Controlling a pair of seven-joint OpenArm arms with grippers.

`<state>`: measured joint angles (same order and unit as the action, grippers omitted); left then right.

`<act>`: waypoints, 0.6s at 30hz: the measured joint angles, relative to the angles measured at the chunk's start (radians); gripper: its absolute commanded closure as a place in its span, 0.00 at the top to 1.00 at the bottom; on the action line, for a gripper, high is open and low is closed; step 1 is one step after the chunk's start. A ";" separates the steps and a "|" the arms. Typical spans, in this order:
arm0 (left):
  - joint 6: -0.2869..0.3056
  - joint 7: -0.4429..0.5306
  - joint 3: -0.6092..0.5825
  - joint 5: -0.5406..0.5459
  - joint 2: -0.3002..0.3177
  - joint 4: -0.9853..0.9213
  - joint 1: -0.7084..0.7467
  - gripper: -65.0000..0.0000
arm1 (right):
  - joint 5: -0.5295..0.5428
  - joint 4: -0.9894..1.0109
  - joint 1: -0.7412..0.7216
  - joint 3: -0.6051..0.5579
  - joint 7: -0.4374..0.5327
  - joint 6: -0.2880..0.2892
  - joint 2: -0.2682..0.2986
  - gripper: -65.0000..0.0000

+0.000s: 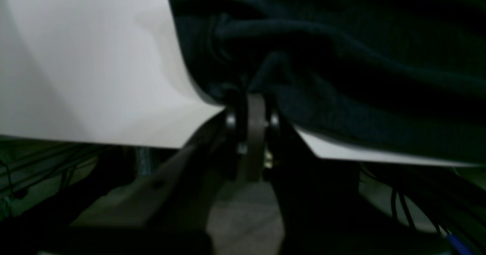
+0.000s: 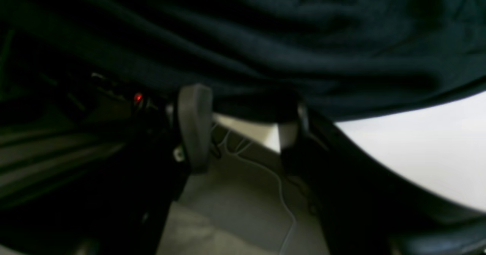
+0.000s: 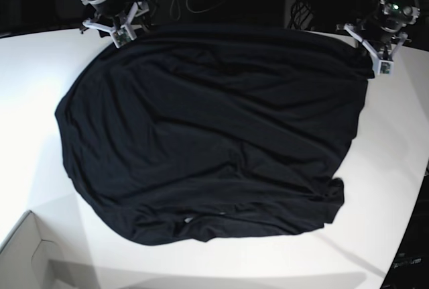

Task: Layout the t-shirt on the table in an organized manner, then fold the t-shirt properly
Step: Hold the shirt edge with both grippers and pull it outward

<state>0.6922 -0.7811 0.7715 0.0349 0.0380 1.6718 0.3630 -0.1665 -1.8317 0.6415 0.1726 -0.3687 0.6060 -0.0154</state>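
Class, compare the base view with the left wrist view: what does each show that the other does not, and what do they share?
Only the base view shows the whole t-shirt spread out, both arms at its far edge, the right hand and a box corner. Only the left wrist view shows, close up, the left hand shut on a bunched edge of cloth at the table's edge. Both show the black t-shirt, the white table and the left hand.

Left hand (image 1: 253,110) pinched closed at far edge; right hand (image 2: 243,114) fingers parted.

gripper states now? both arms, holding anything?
Left gripper: closed, pinching the t-shirt edge.
Right gripper: fingers apart; grip on shirt unclear.
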 measured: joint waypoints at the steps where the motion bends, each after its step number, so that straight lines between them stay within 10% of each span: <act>1: 0.000 0.000 0.000 0.000 0.000 0.000 0.000 0.00 | 0.004 0.010 -0.001 0.001 0.008 0.000 0.002 0.44; 5: 0.000 0.004 0.000 0.000 0.000 0.000 0.003 0.00 | 0.014 0.026 -0.002 0.001 0.027 0.000 0.004 0.35; 10: 0.000 0.001 0.000 0.000 0.000 0.004 0.005 0.00 | 0.018 0.027 -0.004 0.005 0.028 0.000 0.004 0.00; 18: 0.001 -0.011 0.000 0.006 -0.003 0.026 0.024 0.00 | 0.013 -0.010 0.006 0.092 -0.010 0.005 0.000 0.00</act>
<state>0.6930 -0.7925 0.7712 0.0410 0.0349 1.6974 0.3874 -0.1532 -1.8412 0.6479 0.2642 -0.3782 0.6106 -0.0158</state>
